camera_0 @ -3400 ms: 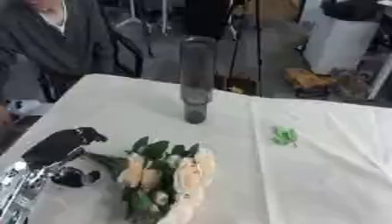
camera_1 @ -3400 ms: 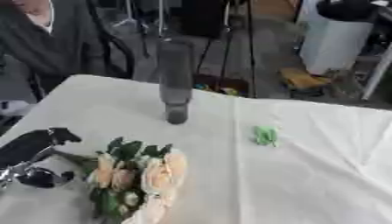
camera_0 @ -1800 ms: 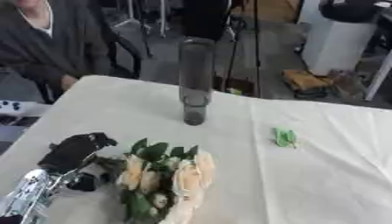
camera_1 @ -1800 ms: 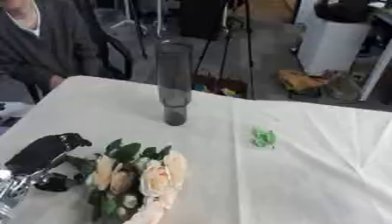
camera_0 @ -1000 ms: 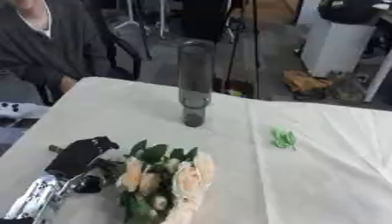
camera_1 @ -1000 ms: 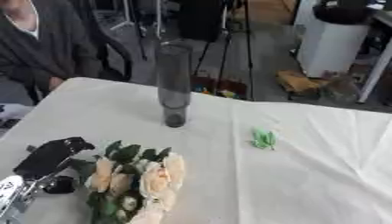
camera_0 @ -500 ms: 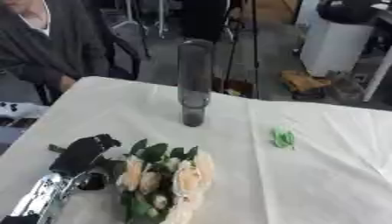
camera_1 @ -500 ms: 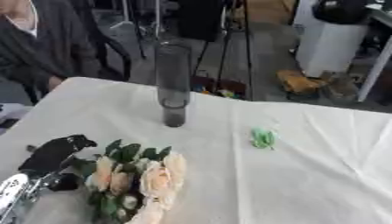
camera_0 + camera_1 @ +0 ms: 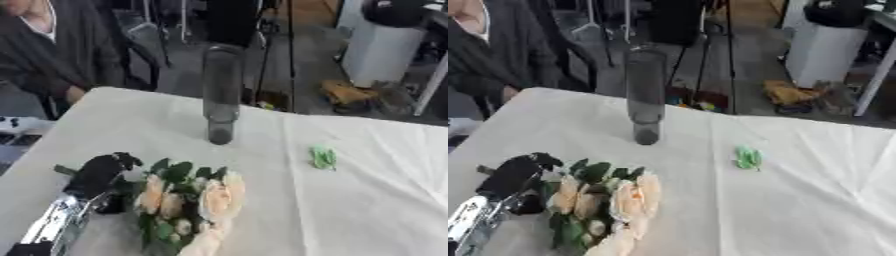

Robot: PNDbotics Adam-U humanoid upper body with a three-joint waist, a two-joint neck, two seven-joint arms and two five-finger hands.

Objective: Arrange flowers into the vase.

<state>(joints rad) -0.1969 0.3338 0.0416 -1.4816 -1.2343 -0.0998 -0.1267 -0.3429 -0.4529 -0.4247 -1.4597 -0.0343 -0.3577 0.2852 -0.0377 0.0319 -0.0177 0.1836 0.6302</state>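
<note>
- While the left hand (image 9: 98, 172) sits at the near-left of the table (image 9: 376, 210), its dark fingers look curled at the stem end of the bouquet (image 9: 188, 200); can't tell whether they actually clamp the stems or just touch them.
- Left forearm: silver metal, comes up from the lower-left corner, black hand on the end.
- Right hand: shows in neither eye view.
- Bouquet: lying flat on the cloth, near-left of centre. Cream-to-peach blooms, soft rounded heads, bunched tight. Dark green leaves fan out on the far side, just beside the hand. Blooms run toward the near edge and get cut off by the bottom of the view.
- Vase (image 9: 221, 95): tall narrow cylinder, dark smoky glass, upright, on the far-centre of the table. Base looks darker than the wall. Stands well apart from the bouquet, bare cloth between them.
- Table cover: white cloth, matte, soft creases running across the right half.
- Small green scrap (image 9: 324, 156): crumpled, leaf-like, lying alone right of centre, apart from vase and bouquet both.
- Open room: whole right half of the cloth is bare apart from the green scrap; strip between bouquet and vase is unobstructed.
- Edges: far table edge runs just behind the vase, slanting down toward the right; left edge is close to the hand.
- Person (image 9: 52, 55) in a dark jacket sits past the far-left corner, not touching anything on the table.
</note>
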